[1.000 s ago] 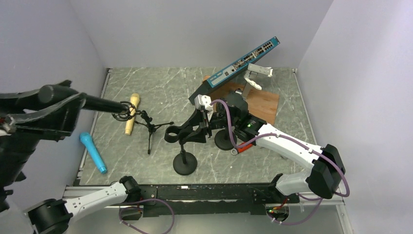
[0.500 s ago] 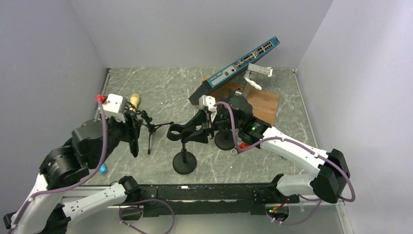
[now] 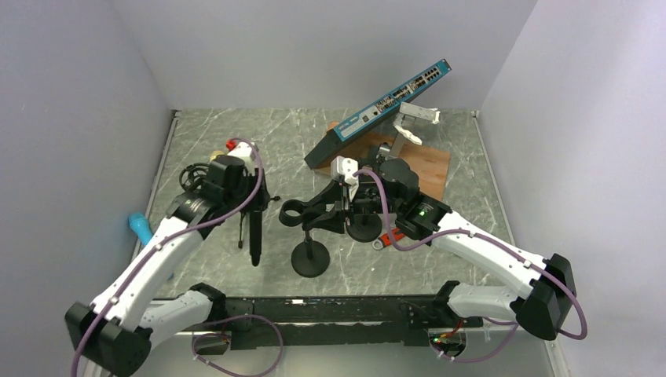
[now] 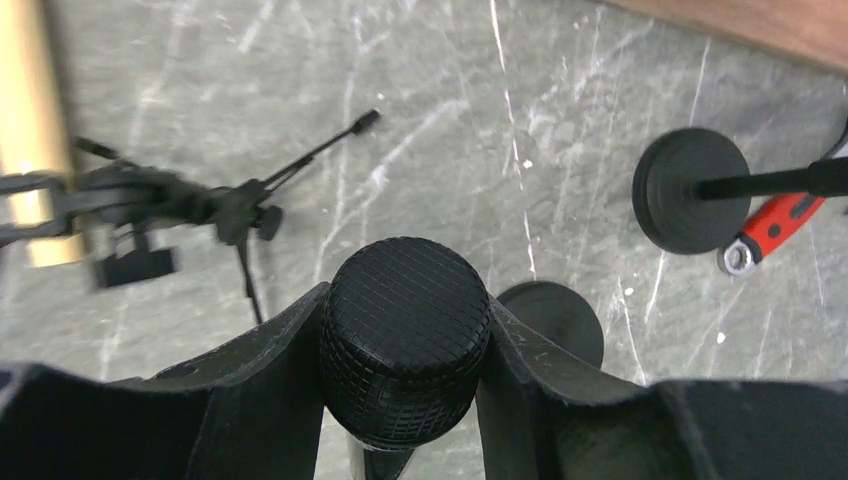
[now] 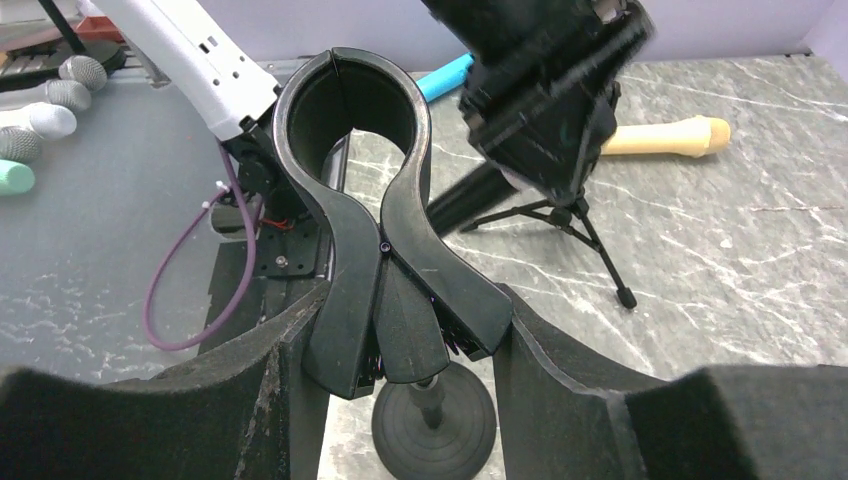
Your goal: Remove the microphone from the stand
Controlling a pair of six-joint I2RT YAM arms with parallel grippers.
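Two grips split the work. The left gripper [image 4: 404, 335] is clamped on the black microphone [image 3: 255, 242], whose gridded head sits squarely between its fingers [image 4: 265, 385] while the body hangs below them toward the table [image 3: 290, 145]. The right gripper [image 5: 400, 345] is closed on the neck of the stand's clip [image 5: 400, 240], pinching it from both sides. That second hold looks meant to steady the stand: its round base [image 3: 312, 260] sits directly beneath the right fingers [image 5: 570, 390], and the clip's ring rises ahead of them, empty. The microphone is therefore out of the clip and off to the side of the right fingers, carried at a slant; whether its lower end touches the table cannot be told from above. By this reading the removal itself is done and only setting the microphone down is left. The tripod stand [image 4: 235, 205] and a yellow microphone [image 4: 35, 130] lie ahead of the left fingers, so bare table directly beneath them seems the safer spot.
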